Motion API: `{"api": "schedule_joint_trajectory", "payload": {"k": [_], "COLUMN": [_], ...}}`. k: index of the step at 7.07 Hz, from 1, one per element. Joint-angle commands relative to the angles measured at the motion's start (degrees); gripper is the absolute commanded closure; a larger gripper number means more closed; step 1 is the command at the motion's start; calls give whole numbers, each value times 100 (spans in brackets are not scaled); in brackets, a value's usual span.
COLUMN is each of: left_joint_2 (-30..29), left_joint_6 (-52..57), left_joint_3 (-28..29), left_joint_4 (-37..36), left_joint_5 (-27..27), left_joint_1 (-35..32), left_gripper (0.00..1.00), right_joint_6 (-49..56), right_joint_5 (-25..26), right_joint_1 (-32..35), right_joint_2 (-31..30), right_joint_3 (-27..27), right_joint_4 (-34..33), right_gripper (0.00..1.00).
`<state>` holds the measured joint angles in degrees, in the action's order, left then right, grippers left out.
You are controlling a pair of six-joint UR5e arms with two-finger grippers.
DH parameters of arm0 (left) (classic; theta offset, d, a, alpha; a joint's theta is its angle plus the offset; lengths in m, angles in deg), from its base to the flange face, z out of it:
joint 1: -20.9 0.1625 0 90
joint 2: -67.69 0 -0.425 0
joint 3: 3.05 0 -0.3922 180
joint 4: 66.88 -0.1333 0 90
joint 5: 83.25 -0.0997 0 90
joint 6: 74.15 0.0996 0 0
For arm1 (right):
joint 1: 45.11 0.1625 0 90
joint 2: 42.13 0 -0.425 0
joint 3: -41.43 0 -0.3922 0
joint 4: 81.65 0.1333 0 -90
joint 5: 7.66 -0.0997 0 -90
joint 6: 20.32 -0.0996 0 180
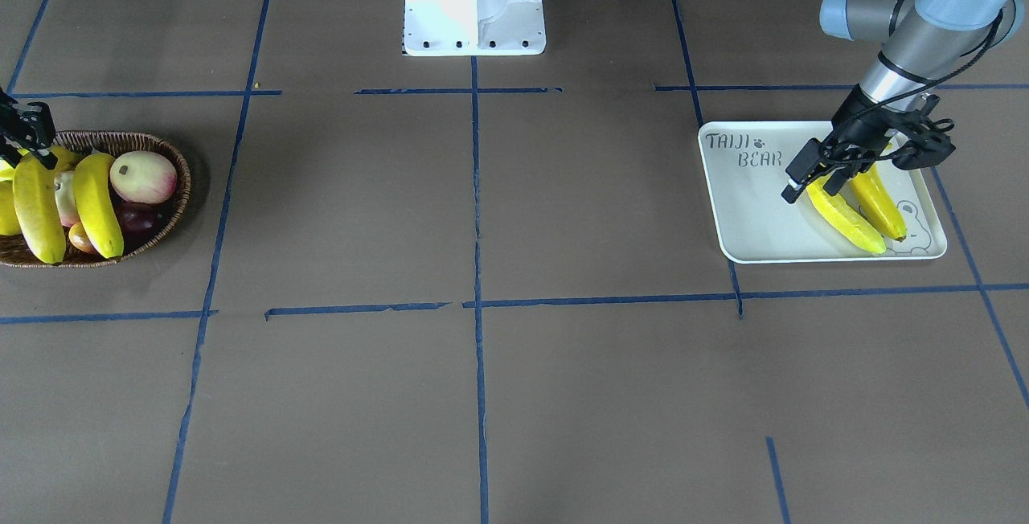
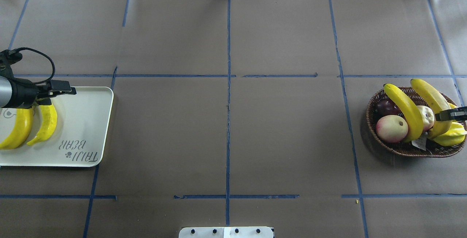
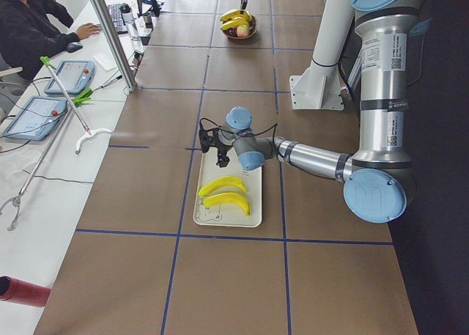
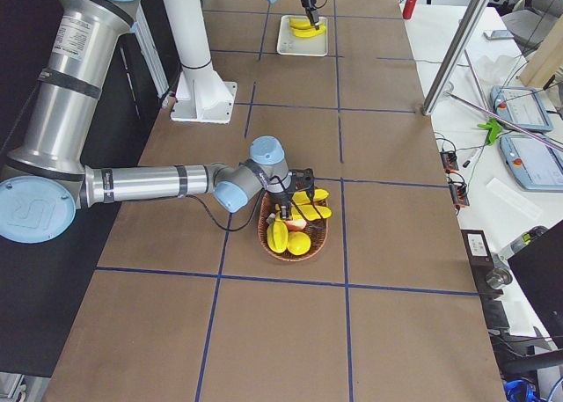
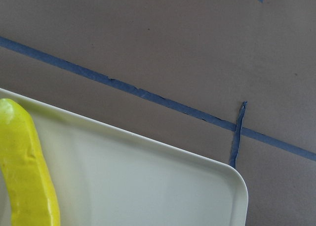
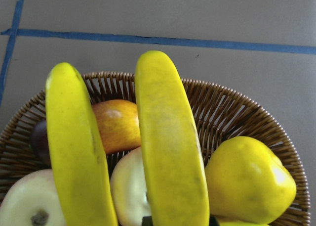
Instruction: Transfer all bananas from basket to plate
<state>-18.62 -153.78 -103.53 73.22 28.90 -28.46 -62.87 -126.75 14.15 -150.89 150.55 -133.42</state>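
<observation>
Three bananas (image 1: 36, 206) (image 1: 96, 202) lie among the fruit in the wicker basket (image 1: 173, 162) at the table's right end. My right gripper (image 1: 30, 156) is over the basket, shut on the outer banana (image 2: 434, 101). In the right wrist view that banana (image 6: 170, 147) runs down between dark finger edges. Two more bananas (image 2: 16, 130) (image 2: 45, 125) lie flat on the white plate (image 2: 87, 121). My left gripper (image 1: 820, 182) hangs open just above their far ends. The left wrist view shows one banana (image 5: 27, 171) and the plate's corner (image 5: 232, 181).
The basket also holds a pink-yellow round fruit (image 2: 391, 128), a plump yellow fruit (image 6: 249, 179), a dark plum and smaller fruit. The robot's white base (image 1: 474, 2) stands mid-table. Blue tape lines cross the brown tabletop. A person sits at a side desk (image 3: 29, 20).
</observation>
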Motion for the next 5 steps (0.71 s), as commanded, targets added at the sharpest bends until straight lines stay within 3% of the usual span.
{"api": "schedule_joint_trajectory", "payload": {"k": [1, 3, 4, 5], "left_joint_2": [0, -9, -131, -349], "left_joint_6": [0, 0, -18, -279], "left_joint_3": [-33, -77, -60, -60], "left_joint_4": [0, 0, -9, -9], "left_joint_5": [0, 0, 0, 9], "left_joint_1": [6, 6, 14, 23], "left_gripper": [0, 0, 0, 0], "right_joint_6": [280, 327, 161, -693], "right_joint_5": [-410, -2382, -2687, -2751], "right_joint_1": [662, 1838, 1852, 1730], "right_joint_2": [-40, 134, 388, 912], "right_joint_3": [195, 179, 127, 22], "right_joint_4": [-9, -9, 26, 53], "right_gripper": [100, 100, 100, 100]}}
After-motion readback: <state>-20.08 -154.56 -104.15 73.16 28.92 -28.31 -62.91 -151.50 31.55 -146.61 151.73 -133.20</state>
